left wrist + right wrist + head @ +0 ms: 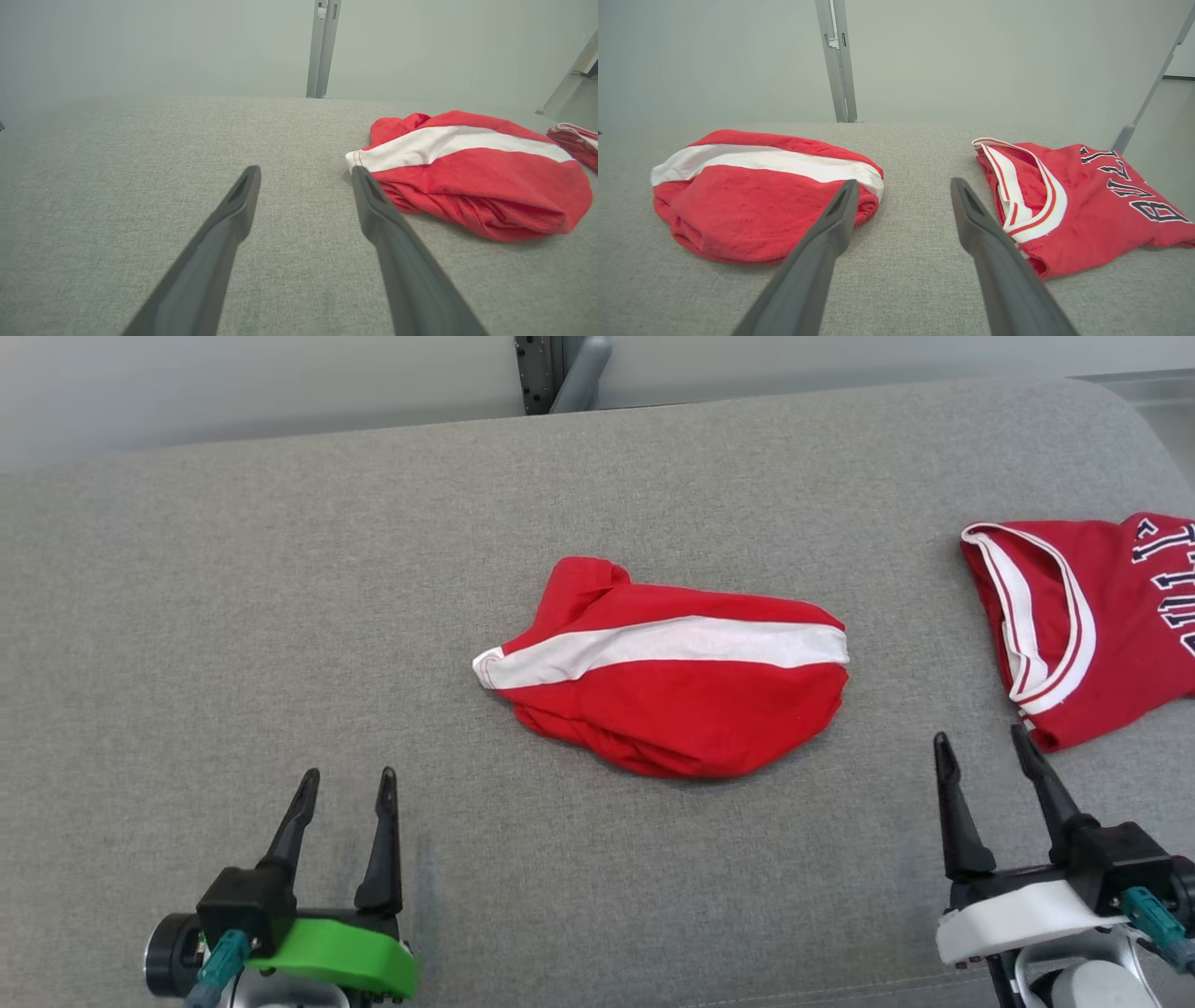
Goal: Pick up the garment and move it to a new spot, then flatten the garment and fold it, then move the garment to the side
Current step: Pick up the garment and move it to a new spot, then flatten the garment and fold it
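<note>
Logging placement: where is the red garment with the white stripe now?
In the head view the striped garment lies bunched at the middle of the grey cushion, left of the lettered jersey, ahead of and between the left hand and right hand.

Grey woven fabric surface (pixel 280 569), plain pale wall (pixel 140 46) behind, upright metal post (pixel 838 60) at centre back (pale grey), slanted bar (pixel 1153 84) at right, possibly a frame leg, soft even light

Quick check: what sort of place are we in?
Probably a lab or test bay for garment folding: a grey fabric-covered work surface, a pale wall with a metal post, and two red garments, a striped bundle and a lettered jersey.
</note>
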Available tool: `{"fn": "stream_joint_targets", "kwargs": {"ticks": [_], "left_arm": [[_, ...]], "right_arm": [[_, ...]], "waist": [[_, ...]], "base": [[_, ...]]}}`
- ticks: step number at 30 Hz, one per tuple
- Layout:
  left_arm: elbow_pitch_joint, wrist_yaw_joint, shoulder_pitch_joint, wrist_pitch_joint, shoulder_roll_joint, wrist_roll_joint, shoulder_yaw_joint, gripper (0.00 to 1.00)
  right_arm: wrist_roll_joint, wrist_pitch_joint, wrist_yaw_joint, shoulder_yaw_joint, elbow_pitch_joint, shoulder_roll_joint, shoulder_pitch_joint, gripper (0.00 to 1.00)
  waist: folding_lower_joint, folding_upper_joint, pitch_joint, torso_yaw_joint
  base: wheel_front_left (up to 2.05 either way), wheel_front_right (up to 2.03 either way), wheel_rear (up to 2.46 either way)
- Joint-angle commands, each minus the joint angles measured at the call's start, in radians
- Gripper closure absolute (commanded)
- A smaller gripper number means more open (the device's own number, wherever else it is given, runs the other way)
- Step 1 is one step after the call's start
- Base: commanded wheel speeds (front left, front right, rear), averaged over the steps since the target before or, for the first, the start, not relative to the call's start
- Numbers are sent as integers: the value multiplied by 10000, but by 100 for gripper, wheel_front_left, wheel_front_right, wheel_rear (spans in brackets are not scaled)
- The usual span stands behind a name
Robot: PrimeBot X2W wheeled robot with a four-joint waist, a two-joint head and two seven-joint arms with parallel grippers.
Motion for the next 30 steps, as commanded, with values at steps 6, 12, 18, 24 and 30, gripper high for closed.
{"fn": "stream_joint_targets", "kwargs": {"ticks": [6, 12, 18, 24, 30], "left_arm": [[27, -1054, 1118, -22, -586, 1084, 1760, 0], [389, -1663, 1370, -21, -939, 1546, 2943, 0], [474, -1925, 1259, -21, -1158, 1798, 3376, 0], [238, -2055, 835, -23, -1325, 1796, 3550, 0], [821, -2101, -340, 143, -1117, 1363, 2773, 0]], "right_arm": [[-279, -3, -14, -668, -206, -19, 481, 0], [-341, -3, -14, -816, 21, -25, 649, 0], [-346, -3, -14, -866, 162, -25, 674, 0], [472, -3, -14, -746, 469, -23, 186, 0], [1802, 439, -14, 343, 1443, -928, -1288, 0]], "waist": [[0, -1, -413, 326], [0, -1, -585, 473], [0, -1, -623, 542], [0, -1, -400, 543], [0, -1, 439, 510]], "base": [[0, 0, 0], [0, 0, 0], [0, 0, 0], [0, 0, 0], [0, 0, 0]]}}
